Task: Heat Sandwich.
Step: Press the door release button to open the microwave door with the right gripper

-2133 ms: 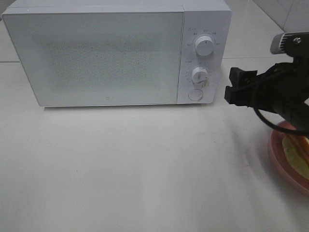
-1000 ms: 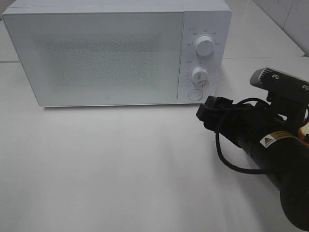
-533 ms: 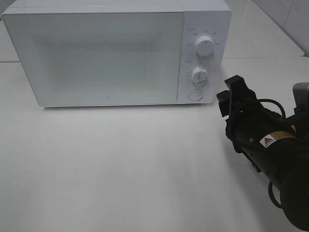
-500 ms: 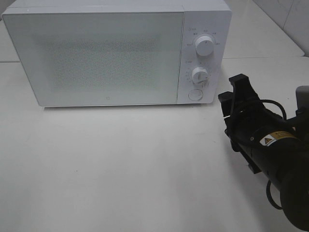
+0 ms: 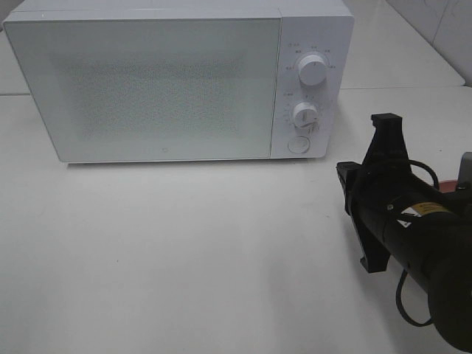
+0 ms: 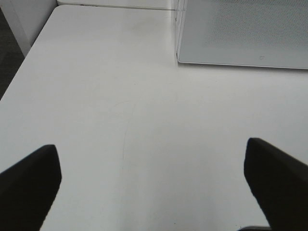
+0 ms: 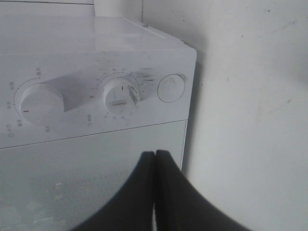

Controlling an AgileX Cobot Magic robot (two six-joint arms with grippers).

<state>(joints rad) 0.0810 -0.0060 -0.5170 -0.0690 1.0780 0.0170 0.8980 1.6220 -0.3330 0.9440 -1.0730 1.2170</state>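
Step in hand, by look of it: opening closed white box-shaped microwave oven [image 5: 147, 81]. Black right fingers [image 7: 147, 175] pressed together, holding nothing, aimed at control panel near round white door button [image 7: 171, 89]. Black left fingers [image 6: 274, 183] spread wide, empty, above white table [image 6: 120, 96]. No sight of sandwich (probably behind right arm, by sliver of pink round plate [image 5: 445, 185]). Next: line up tips on button, push squarely, no nudging of lower knob [image 7: 120, 94].

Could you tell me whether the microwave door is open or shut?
Shut: the door lies flush with the control panel, with no gap showing.
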